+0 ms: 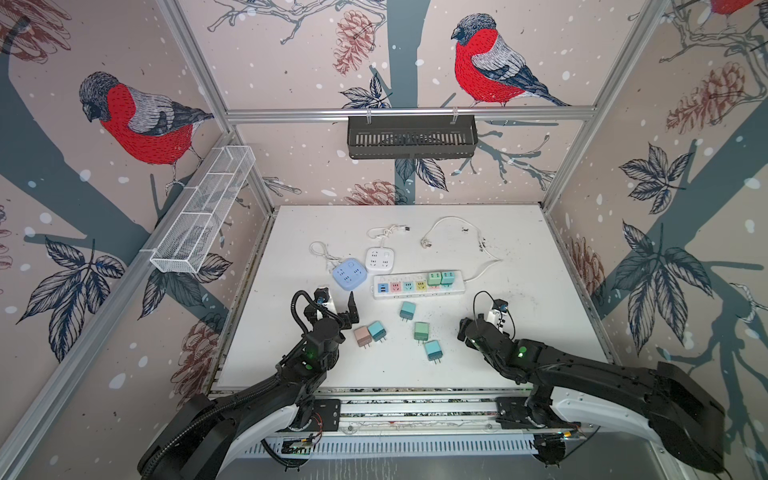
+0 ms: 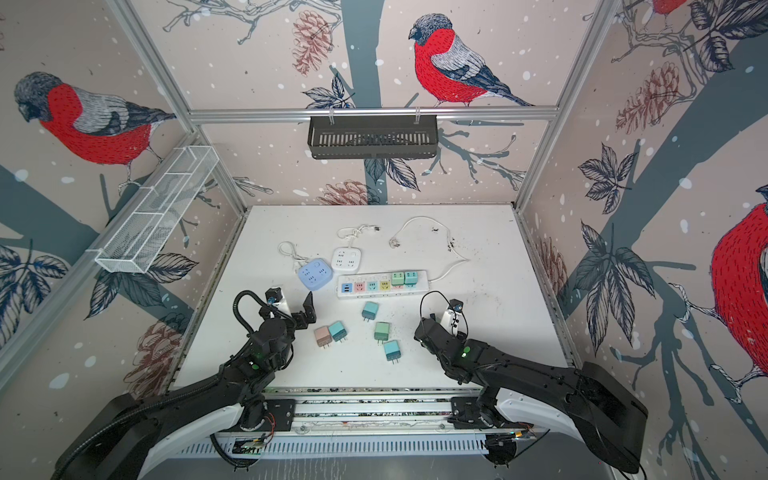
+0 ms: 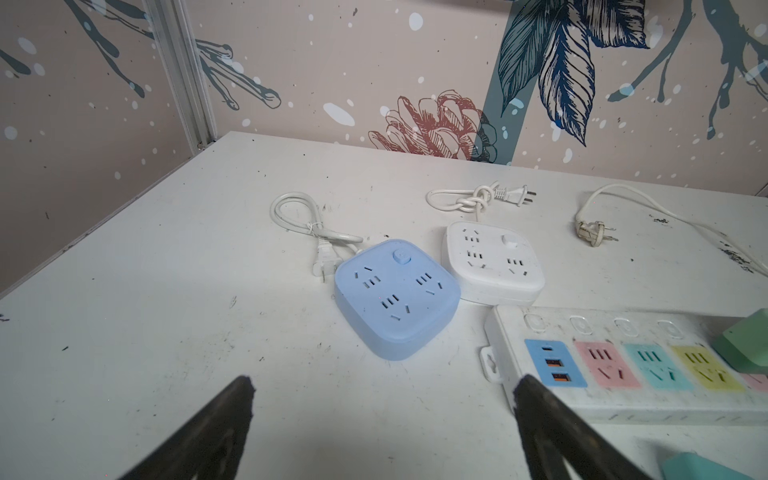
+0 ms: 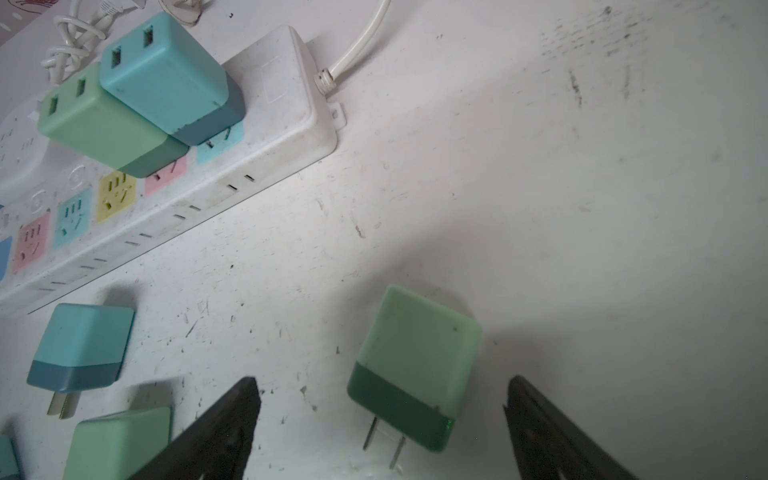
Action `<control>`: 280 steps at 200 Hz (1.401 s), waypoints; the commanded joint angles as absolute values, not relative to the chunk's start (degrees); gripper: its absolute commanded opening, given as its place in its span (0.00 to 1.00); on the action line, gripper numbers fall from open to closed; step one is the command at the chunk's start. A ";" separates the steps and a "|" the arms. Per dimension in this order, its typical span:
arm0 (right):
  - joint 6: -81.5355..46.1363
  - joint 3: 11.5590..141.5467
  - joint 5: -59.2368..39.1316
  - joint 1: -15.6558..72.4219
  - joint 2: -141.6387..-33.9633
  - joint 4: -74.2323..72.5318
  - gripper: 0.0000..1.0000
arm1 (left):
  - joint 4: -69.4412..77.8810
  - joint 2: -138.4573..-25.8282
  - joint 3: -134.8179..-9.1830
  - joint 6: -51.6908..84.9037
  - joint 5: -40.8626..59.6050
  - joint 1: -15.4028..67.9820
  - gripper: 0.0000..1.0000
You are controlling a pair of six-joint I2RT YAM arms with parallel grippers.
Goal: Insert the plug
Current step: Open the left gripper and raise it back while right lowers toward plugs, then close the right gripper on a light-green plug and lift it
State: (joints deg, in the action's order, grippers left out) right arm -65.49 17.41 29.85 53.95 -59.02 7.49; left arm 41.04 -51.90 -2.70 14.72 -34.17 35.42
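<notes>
Roughly near-to-far lies the green plug (image 4: 415,365), flat on the table (image 4: 582,208) near the power strip's (image 4: 282,104) right end, prongs nearward, just ahead of the low, down-tilted right gripper (image 4: 381,380), fingers spread wide, gripping nothing.

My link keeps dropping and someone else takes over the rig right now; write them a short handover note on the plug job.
Left hand: open, empty, over bare table beside the blue socket block.
Right hand: open, fingers either side of the loose green adapter, which lies flat, not gripped.
Done: plugged green adapter and plugged teal adapter sit in the long strip.
Left: grip the loose one, probably plug it in; pink socket, teal socket and yellow socket are free. Other adapters lie loose in front of the strip.
</notes>
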 commanded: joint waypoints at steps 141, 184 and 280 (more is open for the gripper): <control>-63.38 30.86 34.60 57.72 -86.58 11.84 0.78 | 44.21 -52.56 -2.77 14.61 -32.63 35.33 0.97; -62.93 29.15 32.52 56.85 -86.42 9.09 0.68 | 44.31 -53.34 -3.16 14.42 -32.27 35.33 0.97; -62.98 25.71 32.72 56.58 -80.77 8.01 0.41 | 44.13 -55.06 -3.95 13.97 -31.30 35.33 0.97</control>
State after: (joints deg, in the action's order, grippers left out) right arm -62.63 26.24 35.64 56.55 -81.21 5.50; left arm 41.34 -54.59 -3.31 14.00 -31.51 35.42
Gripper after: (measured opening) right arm 0.440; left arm 0.973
